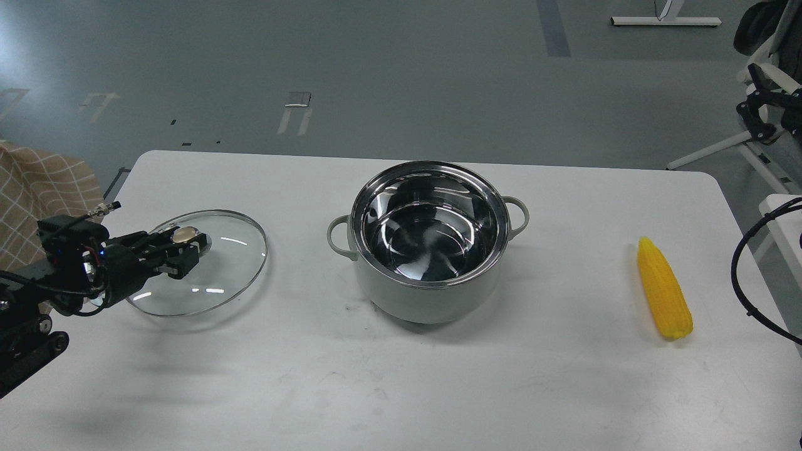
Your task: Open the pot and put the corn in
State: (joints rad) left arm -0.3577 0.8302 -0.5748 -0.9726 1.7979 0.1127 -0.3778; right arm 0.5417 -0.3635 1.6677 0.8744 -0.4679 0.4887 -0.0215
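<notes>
Pot (429,241) is open, mid-tabletop (401,376), steel inside bare, nothing in it. Lid (200,260) sits well left of the pot, looks tilted rather than flat, so I can't tell if it's fully resting on the tabletop. Left fingers (188,244) are at the lid's gold knob (183,235), closed around it as far as I can see. Corn (664,288) lies on the far right of the tabletop, well apart from the pot, long axis running roughly near-to-far, pointed tip away from me, blunt end toward me. That puts it on the opposite side of the pot from the left arm. Right arm isn't in view, only a black cable (752,275) at the right edge, so no read on its fingers. Judgement: lid step is basically done; corn is the right arm's pick, grasp across the cob's width, then carry left to the pot.
</notes>
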